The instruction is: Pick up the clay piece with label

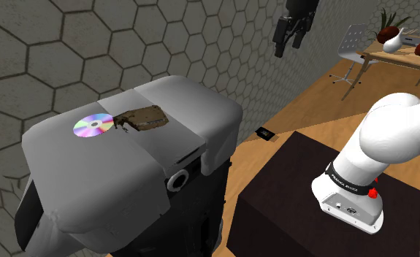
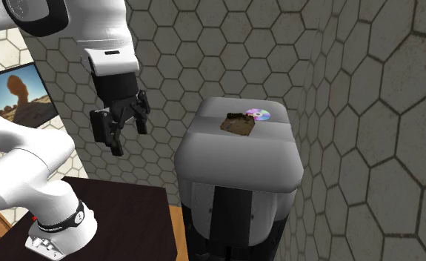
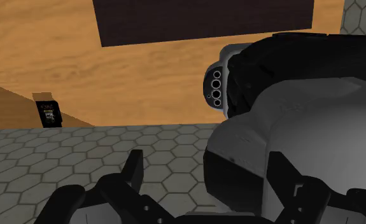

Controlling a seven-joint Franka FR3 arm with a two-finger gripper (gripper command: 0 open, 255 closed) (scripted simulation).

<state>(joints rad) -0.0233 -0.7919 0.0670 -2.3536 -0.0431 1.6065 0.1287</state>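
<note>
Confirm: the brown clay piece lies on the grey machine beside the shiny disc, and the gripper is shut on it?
No: the gripper hangs open, apart from the clay piece, as the second exterior view shows. The piece does lie on the grey machine beside the disc.

Cannot read any label on the brown clay piece (image 1: 142,118), cannot tell what the small dark item (image 1: 265,133) is, and find the gripper (image 1: 288,45) cropped by the shoulder view's top edge, the grey appliance (image 1: 128,171) by its bottom edge.
</note>
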